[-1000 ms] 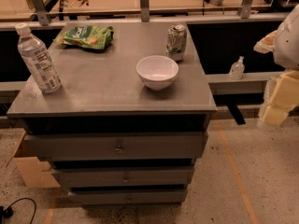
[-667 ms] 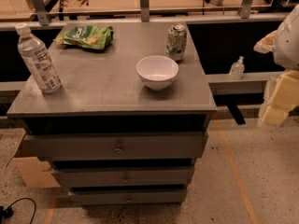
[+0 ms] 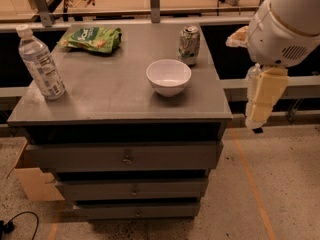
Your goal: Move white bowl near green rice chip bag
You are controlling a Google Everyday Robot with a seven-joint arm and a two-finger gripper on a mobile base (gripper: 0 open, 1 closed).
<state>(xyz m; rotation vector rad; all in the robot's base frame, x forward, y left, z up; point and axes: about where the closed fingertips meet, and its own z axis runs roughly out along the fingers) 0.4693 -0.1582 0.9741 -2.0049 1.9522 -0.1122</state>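
The white bowl [image 3: 168, 77] stands upright and empty on the grey cabinet top [image 3: 110, 89], right of centre. The green rice chip bag [image 3: 92, 38] lies flat at the far left of the top, well apart from the bowl. My gripper [image 3: 261, 104] hangs down off the cabinet's right edge, well above the height of the top and to the right of the bowl. It touches nothing. The white arm housing [image 3: 285, 24] sits above it.
A green-and-white soda can [image 3: 189, 44] stands just behind the bowl to the right. A clear water bottle [image 3: 41, 64] stands at the left edge. The cabinet has three drawers [image 3: 125, 156]. A cardboard box [image 3: 32, 181] sits on the floor at left.
My arm has swung left, closer to the cabinet's right edge, and fills more of the view. The bowl, bag, can and bottle have not moved.
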